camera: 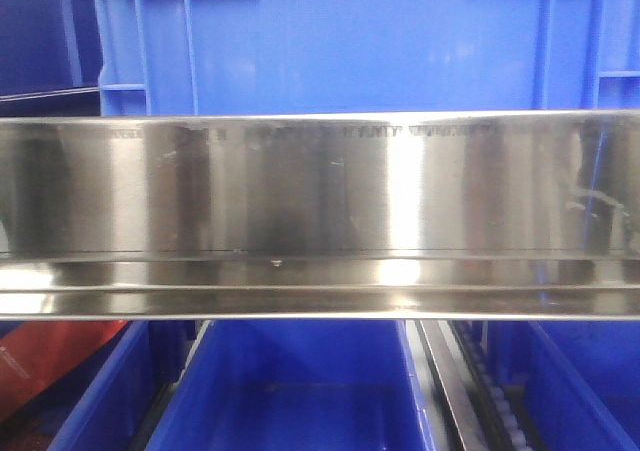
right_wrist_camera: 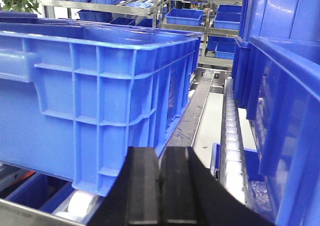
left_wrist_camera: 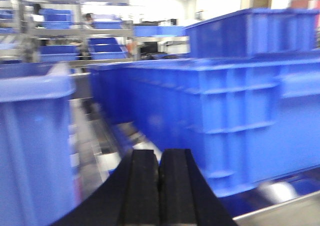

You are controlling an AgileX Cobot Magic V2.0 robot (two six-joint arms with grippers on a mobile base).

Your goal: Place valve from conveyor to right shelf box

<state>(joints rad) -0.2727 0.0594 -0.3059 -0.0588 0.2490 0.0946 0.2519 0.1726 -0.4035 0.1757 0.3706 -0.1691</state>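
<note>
The valve and the conveyor are out of view in all three views. My left gripper [left_wrist_camera: 160,158] is shut and empty, its black fingers [left_wrist_camera: 144,186] pressed together in front of a large blue shelf box [left_wrist_camera: 225,116]; this view is blurred. My right gripper [right_wrist_camera: 160,156] is shut and empty, low between a large blue box [right_wrist_camera: 100,95] on the left and a row of blue boxes [right_wrist_camera: 285,110] on the right. The front view shows no gripper, only a shiny steel shelf rail [camera: 320,211].
Blue bins [camera: 300,391] sit below the steel rail and a blue box [camera: 350,41] above it. White roller tracks [right_wrist_camera: 232,136] run between the boxes. More shelves with blue bins [right_wrist_camera: 185,15] stand behind. A red object [camera: 50,366] lies at lower left.
</note>
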